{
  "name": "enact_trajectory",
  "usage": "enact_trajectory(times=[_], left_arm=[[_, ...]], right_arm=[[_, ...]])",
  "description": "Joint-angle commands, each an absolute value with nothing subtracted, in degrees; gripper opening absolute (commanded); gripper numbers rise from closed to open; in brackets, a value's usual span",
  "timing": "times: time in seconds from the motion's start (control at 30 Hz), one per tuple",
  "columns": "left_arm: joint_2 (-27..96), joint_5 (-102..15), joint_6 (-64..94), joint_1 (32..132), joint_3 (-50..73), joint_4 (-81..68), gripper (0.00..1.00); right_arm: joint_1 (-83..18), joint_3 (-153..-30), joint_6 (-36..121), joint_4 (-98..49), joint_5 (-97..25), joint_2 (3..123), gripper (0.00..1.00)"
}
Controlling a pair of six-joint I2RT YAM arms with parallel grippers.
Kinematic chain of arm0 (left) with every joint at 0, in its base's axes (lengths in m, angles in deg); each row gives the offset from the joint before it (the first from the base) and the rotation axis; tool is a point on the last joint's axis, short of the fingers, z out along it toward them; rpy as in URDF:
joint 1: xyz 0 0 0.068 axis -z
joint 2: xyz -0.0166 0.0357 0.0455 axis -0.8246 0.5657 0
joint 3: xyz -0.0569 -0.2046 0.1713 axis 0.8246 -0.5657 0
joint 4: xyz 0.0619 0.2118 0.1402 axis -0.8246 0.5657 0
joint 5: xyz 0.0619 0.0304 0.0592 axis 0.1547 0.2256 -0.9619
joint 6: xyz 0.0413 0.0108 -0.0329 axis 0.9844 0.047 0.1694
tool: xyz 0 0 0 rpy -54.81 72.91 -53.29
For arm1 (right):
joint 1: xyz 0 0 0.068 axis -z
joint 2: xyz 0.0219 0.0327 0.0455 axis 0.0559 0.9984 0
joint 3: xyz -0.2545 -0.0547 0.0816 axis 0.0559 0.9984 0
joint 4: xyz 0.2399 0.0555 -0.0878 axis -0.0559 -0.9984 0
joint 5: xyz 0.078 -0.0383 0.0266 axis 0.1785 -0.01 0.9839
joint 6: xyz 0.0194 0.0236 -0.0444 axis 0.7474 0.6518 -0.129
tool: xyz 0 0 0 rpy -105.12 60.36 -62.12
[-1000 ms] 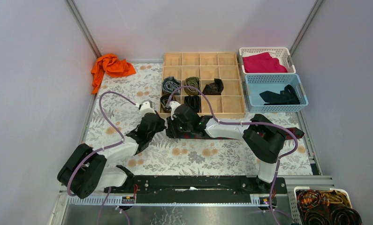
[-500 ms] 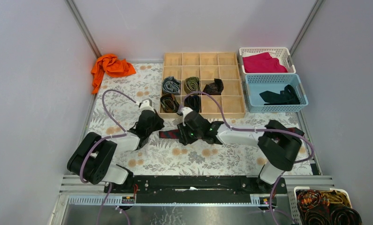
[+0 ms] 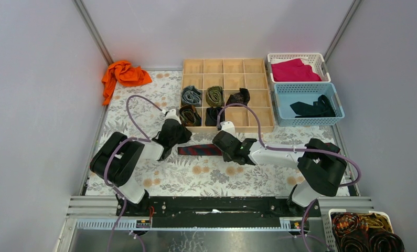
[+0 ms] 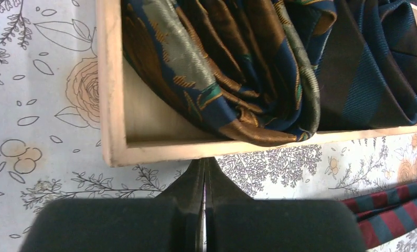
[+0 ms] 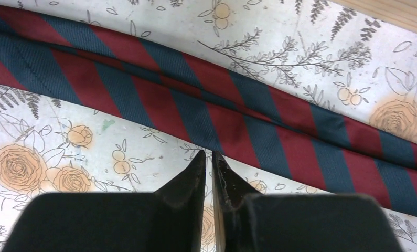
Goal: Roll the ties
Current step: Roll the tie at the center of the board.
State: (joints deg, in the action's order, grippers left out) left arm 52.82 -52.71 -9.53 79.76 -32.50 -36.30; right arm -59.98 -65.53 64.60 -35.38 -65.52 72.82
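No text, label, brand name, number or sign can be read in any of the views, not on the striped tie [image 5: 248, 121], not on the wooden box [image 3: 228, 61] and not on the flowered table [image 3: 206, 176].

The striped tie [image 3: 198, 150] lay flat on the table [image 3: 143, 100], a long strip of navy and dark red diagonals, not rolled. In the wooden box [image 3: 227, 127] five coils sat one to a compartment: the grey-blue tie [image 3: 191, 95], the olive tie [image 3: 214, 95] and a looser black tie [image 3: 239, 97] in one row, the brown tie [image 3: 188, 114] and a dark tie [image 3: 215, 115] in front. An unrolled black tie [image 3: 313, 108] lay bunched in the blue basket [image 3: 311, 123].
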Motion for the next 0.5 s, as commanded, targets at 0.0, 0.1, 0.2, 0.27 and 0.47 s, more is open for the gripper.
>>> enact_trajectory(times=[0.0, 0.1, 0.2, 0.27, 0.47], left_arm=[[55.26, -53.09, -8.50, 82.23, -32.38, -31.88, 0.00], [54.73, -57.30, -8.39, 86.56, -31.54, -25.08, 0.00], [53.83, -59.63, -9.97, 92.17, -31.61, -20.48, 0.00], [53.66, -62.33, -11.52, 96.22, -30.76, -15.99, 0.00], [57.36, -72.47, -16.65, 109.68, -25.10, 0.11, 0.00]], right_arm=[[-60.00, -64.92, 66.80, -38.04, -70.02, 69.43, 0.15], [-60.07, -62.87, 67.41, -38.00, -69.61, 67.86, 0.15], [-60.06, -60.95, 68.06, -38.23, -69.95, 65.55, 0.15], [-60.07, -60.32, 67.86, -38.44, -69.65, 64.60, 0.15], [-59.94, -58.67, 69.42, -38.78, -69.82, 66.72, 0.16]])
